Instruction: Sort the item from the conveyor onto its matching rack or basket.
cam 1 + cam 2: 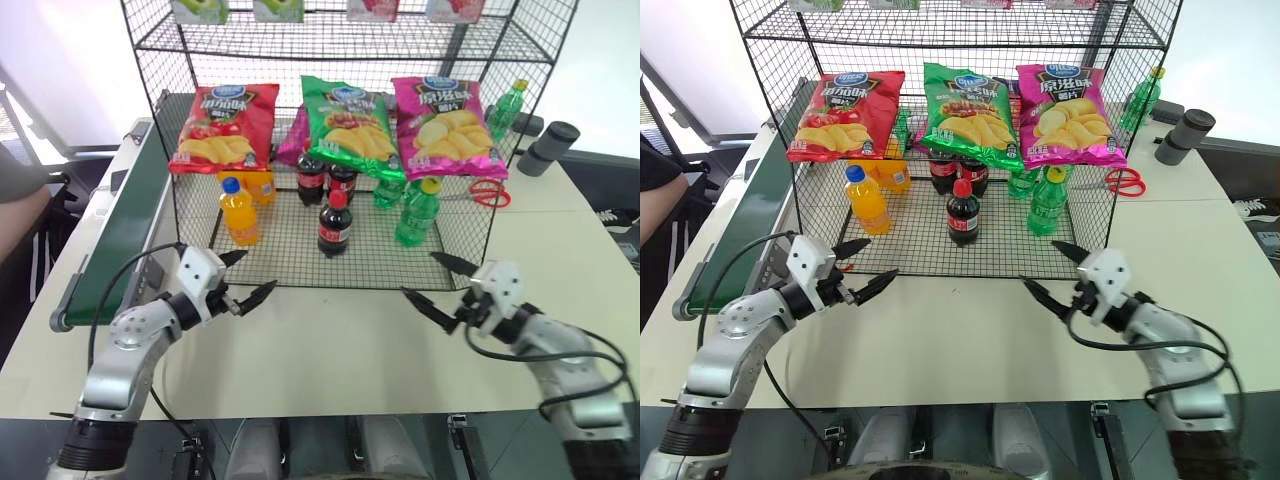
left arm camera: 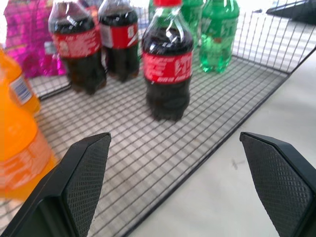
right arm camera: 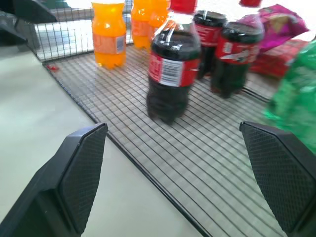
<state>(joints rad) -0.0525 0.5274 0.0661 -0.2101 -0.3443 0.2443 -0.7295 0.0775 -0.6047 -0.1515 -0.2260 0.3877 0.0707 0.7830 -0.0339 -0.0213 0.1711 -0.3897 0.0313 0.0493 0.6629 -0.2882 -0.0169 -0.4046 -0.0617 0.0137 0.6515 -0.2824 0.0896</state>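
Note:
The item, a small cola bottle [image 1: 334, 224] with a red cap and red label, stands upright on the grid floor of the black wire rack [image 1: 285, 255], near its front middle. It also shows in the wrist views [image 2: 168, 64] [image 3: 173, 69]. My left gripper [image 1: 256, 271] hovers open over the table just in front of the rack's left front edge, nothing between its fingers. My right gripper [image 1: 420, 275] is open and empty too, in front of the rack's right front edge. The dark green conveyor [image 1: 120, 240] runs along the left of the rack.
In the rack, two more cola bottles [image 1: 325, 176] stand behind the item, orange-drink bottles [image 1: 239, 213] to its left and green bottles [image 1: 416, 214] to its right. Chip bags [image 1: 346, 124] hang above. Red scissors [image 1: 489, 192] lie at the right. A person's arm [image 1: 18, 210] is at the far left.

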